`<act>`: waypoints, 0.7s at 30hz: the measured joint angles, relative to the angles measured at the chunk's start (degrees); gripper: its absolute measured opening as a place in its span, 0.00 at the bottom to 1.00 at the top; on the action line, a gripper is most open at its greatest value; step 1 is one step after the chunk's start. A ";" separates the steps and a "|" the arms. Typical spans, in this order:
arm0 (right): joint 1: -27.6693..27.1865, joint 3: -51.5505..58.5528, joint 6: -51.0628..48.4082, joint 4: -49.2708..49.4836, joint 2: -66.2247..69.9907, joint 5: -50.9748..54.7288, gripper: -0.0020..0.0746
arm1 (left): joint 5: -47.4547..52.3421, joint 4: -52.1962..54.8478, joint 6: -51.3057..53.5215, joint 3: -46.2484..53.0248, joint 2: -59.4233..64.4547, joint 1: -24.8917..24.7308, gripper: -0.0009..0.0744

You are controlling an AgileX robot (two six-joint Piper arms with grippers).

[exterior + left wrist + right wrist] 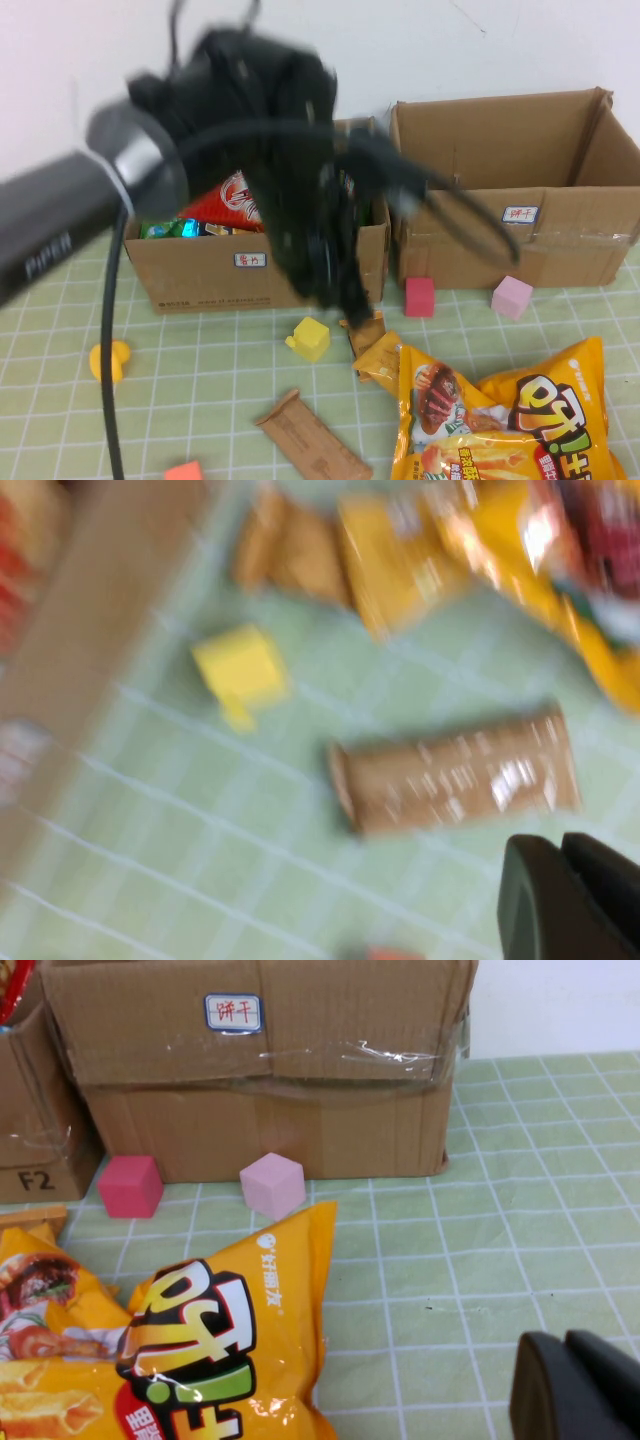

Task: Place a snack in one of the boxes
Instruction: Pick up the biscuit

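My left gripper [340,290] is blurred and hangs in front of the left cardboard box [200,270]. In the left wrist view the left gripper [560,880] is shut and empty, above a brown snack bar [455,772] lying flat on the mat [312,438]. A big orange chips bag [510,420] lies at the front right and also shows in the right wrist view [190,1340]. My right gripper [565,1380] is shut and empty, well above the mat right of that bag; it is out of the high view. The right box [510,240] stands open.
The left box holds a red snack bag [225,200] and other packets. A yellow block [309,338], a red cube [419,296], a pink cube [511,297], a yellow toy [108,360] and an orange block [183,470] lie on the green checked mat.
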 joint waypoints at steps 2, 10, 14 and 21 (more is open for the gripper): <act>0.00 0.00 0.00 0.00 0.00 0.00 0.02 | -1.85 1.17 -1.86 6.78 -1.23 -1.67 0.01; 0.00 0.00 0.00 0.00 0.00 0.00 0.02 | -14.85 1.98 -11.88 28.01 -4.86 -6.70 0.01; 0.00 0.00 0.00 0.00 0.00 0.00 0.02 | -16.65 2.14 -16.60 30.96 -4.63 -6.70 0.01; 0.00 0.00 0.00 0.00 0.00 0.00 0.02 | -17.32 2.14 -23.02 31.14 -2.36 -6.70 0.01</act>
